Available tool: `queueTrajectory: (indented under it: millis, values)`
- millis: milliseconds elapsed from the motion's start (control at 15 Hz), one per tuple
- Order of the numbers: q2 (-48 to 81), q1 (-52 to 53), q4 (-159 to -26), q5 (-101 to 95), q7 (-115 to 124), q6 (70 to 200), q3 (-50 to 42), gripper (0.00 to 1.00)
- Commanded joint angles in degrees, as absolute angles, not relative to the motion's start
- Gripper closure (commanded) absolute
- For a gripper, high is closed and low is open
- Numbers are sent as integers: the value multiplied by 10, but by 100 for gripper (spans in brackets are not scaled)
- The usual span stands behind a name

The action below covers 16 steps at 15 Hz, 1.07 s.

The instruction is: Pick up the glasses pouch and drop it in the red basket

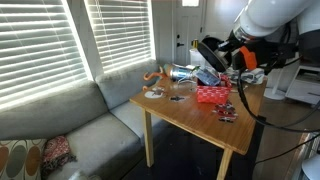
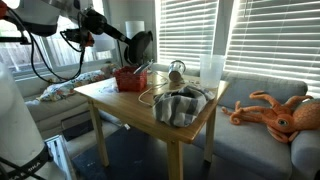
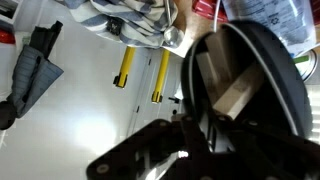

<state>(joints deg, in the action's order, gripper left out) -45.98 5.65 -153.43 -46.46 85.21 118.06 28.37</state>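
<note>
Fingers (image 2: 125,38) clamped on the black pouch (image 2: 140,45), holding it in the air just above the red basket (image 2: 129,80) on the table (image 2: 100,91).

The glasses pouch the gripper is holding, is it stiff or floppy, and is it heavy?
Probably fairly stiff: the glasses pouch shows a rounded oval outline, not sagging, though the gripper grips one side only. Likely light, since that edge grip holds it up over the red basket. Its smooth dark surface might slip.
</note>
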Motion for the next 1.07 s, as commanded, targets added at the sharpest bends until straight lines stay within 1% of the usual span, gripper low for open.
queueTrajectory:
  millis: [0, 67, 200, 400, 467, 533, 600, 733, 933, 1000]
  values:
    - [-428, 81, -1516, -467, 837, 1182, 255, 57]
    - [-423, 86, -1514, -466, 833, 1185, 250, 49]
    - [-411, 95, -1509, -462, 824, 1195, 238, 36]
    - [-400, 104, -1505, -456, 810, 1205, 223, 31]
    - [-399, 107, -1503, -451, 801, 1204, 218, 34]
    - [-398, 108, -1500, -448, 796, 1200, 216, 43]
    - [-397, 109, -1497, -446, 788, 1197, 211, 48]
    - [-397, 109, -1495, -440, 776, 1196, 203, 56]
    - [-403, 124, -1491, -390, 726, 1190, 177, 48]
    - [-407, 127, -1490, -367, 703, 1188, 169, 28]
